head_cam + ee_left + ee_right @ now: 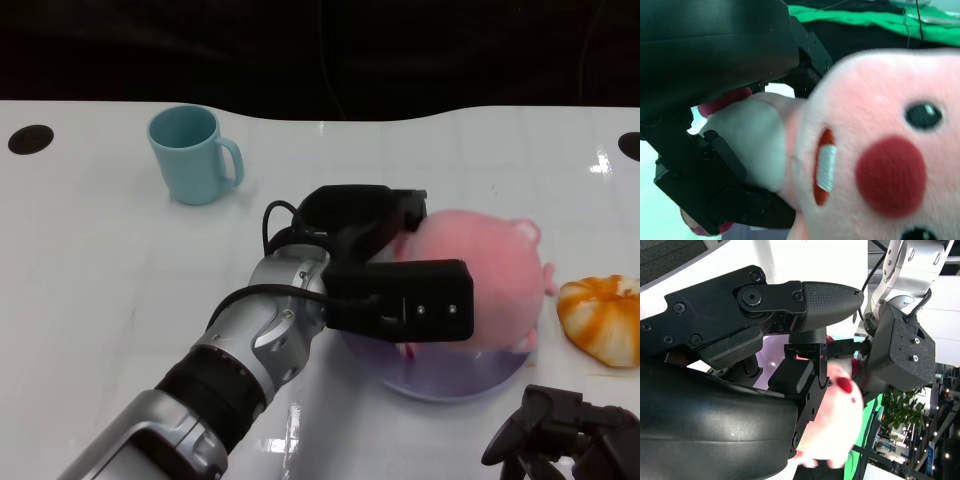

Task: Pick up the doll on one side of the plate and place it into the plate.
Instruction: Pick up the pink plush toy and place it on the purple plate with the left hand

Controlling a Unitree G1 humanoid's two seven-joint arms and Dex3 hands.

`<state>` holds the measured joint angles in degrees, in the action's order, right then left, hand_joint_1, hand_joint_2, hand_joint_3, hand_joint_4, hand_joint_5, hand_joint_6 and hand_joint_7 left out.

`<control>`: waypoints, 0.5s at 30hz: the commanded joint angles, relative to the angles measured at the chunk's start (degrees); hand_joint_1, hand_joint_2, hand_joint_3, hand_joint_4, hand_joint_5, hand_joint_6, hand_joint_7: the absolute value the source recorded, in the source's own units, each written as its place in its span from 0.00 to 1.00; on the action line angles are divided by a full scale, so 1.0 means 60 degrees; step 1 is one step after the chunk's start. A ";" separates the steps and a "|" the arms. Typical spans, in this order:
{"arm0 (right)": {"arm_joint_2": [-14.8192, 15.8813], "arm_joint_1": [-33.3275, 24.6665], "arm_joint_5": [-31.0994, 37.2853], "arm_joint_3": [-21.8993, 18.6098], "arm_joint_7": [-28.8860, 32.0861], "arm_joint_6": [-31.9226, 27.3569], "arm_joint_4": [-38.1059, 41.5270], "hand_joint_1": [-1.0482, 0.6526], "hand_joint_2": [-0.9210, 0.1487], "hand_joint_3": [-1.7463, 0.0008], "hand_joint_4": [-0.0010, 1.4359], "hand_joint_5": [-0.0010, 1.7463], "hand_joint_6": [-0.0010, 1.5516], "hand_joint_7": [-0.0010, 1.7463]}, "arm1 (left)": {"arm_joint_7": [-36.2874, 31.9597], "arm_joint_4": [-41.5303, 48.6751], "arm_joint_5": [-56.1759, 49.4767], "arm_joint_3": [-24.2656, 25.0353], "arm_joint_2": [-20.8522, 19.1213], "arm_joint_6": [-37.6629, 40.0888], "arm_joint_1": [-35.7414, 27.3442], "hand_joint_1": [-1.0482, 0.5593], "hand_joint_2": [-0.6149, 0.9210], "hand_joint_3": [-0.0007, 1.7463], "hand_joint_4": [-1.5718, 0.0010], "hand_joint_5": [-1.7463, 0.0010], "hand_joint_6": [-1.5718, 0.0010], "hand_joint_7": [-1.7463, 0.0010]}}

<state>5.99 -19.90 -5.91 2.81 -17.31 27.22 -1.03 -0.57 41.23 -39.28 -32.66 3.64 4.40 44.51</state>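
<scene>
A pink plush doll point(495, 275) with a red nose sits over the lavender plate point(455, 385), right of the table's middle. My left hand point(385, 265) grips it from the left side, black fingers wrapped around its body. In the left wrist view the doll's face point(880, 150) fills the picture and my left hand's fingers point(715, 170) press on its pale belly. Whether the doll rests on the plate I cannot tell. My right hand point(565, 435) hangs low at the near right, holding nothing, fingers apart. The right wrist view shows that hand point(740, 335), the doll point(837, 427) and the left hand point(900, 350).
A teal mug point(195, 155) stands at the back left. An orange and white bread roll point(605, 318) lies just right of the plate. The white table point(100, 280) ends at a dark back edge, with black holes at its far corners.
</scene>
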 commanded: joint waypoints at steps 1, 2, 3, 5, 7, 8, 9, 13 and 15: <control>0.0045 0.0023 0.0007 -0.0038 0.0037 0.0108 0.0013 0.07 0.00 0.74 0.60 0.85 0.55 0.66 | 0.0254 -0.0138 0.0036 0.0054 -0.0030 0.0120 0.0348 0.42 0.99 0.05 0.52 0.05 0.37 0.85; 0.0044 0.0029 0.0007 -0.0040 0.0040 0.0099 0.0016 0.07 0.00 0.73 0.60 0.85 0.55 0.67 | 0.0317 -0.0220 -0.0005 0.0015 -0.0064 0.0150 0.0331 0.40 1.00 0.06 0.55 0.11 0.40 0.90; 0.0044 0.0031 0.0007 -0.0041 0.0042 0.0092 0.0017 0.07 0.00 0.74 0.60 0.85 0.55 0.67 | 0.0357 -0.0276 -0.0029 -0.0010 -0.0087 0.0169 0.0317 0.38 1.00 0.06 0.58 0.16 0.42 0.93; 0.0038 0.0033 0.0034 -0.0048 0.0072 0.0079 0.0008 0.06 0.00 0.74 0.60 0.85 0.55 0.67 | 0.0881 -0.0544 -0.0300 -0.0287 -0.0305 0.0300 0.0368 0.32 1.00 0.12 0.67 0.42 0.53 0.97; 0.0037 0.0046 0.0030 -0.0054 0.0074 0.0086 0.0015 0.06 0.00 0.73 0.60 0.85 0.55 0.67 | 0.1667 -0.0876 -0.0513 -0.0526 -0.0520 0.0547 0.0431 0.26 1.00 0.16 0.75 0.63 0.65 0.99; 0.0042 0.0055 0.0021 -0.0055 0.0063 0.0102 0.0026 0.06 0.00 0.73 0.60 0.85 0.55 0.67 | 0.1938 -0.0977 -0.0562 -0.0588 -0.0581 0.0640 0.0447 0.23 1.00 0.17 0.77 0.71 0.70 1.00; 0.0048 0.0063 0.0012 -0.0056 0.0052 0.0113 0.0036 0.06 0.00 0.73 0.60 0.85 0.55 0.67 | 0.2163 -0.1070 -0.0611 -0.0636 -0.0648 0.0682 0.0451 0.21 1.00 0.19 0.79 0.79 0.75 1.00; 0.0062 0.0074 0.0011 -0.0066 0.0046 0.0116 0.0048 0.06 0.00 0.73 0.60 0.85 0.55 0.67 | 0.2972 -0.1365 -0.0754 -0.0841 -0.0930 0.0694 0.0509 0.10 1.00 0.25 0.91 0.89 0.86 1.00; 0.0067 0.0092 -0.0004 -0.0073 0.0031 0.0145 0.0083 0.06 0.00 0.73 0.60 0.85 0.55 0.67 | 0.3287 -0.1575 -0.0752 -0.0887 -0.1067 0.0693 0.0486 0.04 1.00 0.27 0.95 0.91 0.90 1.00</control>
<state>5.99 -19.53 -5.89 2.76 -17.27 27.42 -0.77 17.48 32.94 -43.29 -37.67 -1.81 8.46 46.41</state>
